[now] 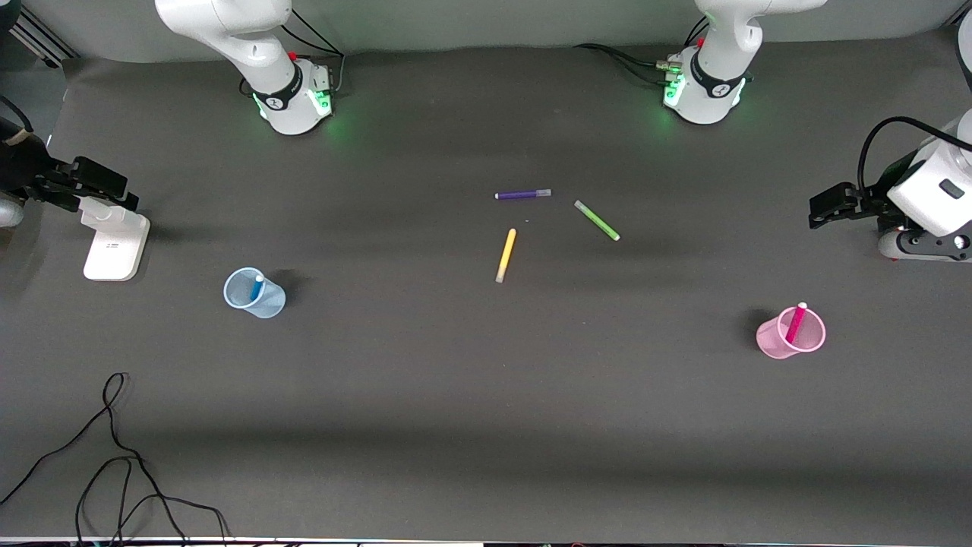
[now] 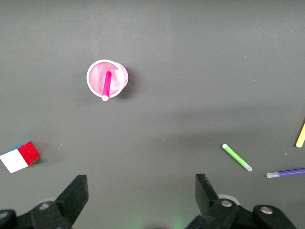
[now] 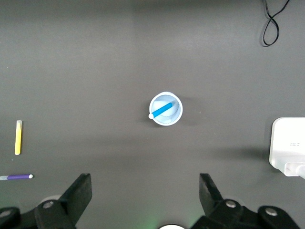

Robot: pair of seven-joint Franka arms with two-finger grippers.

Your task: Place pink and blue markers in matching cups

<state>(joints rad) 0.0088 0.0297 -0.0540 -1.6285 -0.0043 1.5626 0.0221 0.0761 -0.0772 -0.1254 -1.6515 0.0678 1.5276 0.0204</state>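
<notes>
The pink marker (image 1: pixel 794 323) leans inside the pink cup (image 1: pixel 790 336), and the blue marker (image 1: pixel 256 287) leans inside the blue cup (image 1: pixel 254 293); each rests tilted on its rim because it is taller than the cup. I judge the task finished. The left gripper (image 2: pixel 138 198) and the right gripper (image 3: pixel 145 195) hang spread apart, holding nothing, raised at their table ends. Purple marker (image 1: pixel 523 194), green marker (image 1: pixel 597 220) and yellow marker (image 1: pixel 506 255) lie near the table's middle. No readable writing.

The blue marker (image 1: pixel 256 288) stands tilted in the blue cup (image 1: pixel 254 293) toward the right arm's end of the table (image 1: pixel 456 395); the pink marker (image 1: pixel 795 322) leans in the pink cup (image 1: pixel 790 333) toward the left arm's end. Purple (image 1: pixel 522 194), yellow (image 1: pixel 506 255) and green (image 1: pixel 597 220) markers lie between.
</notes>
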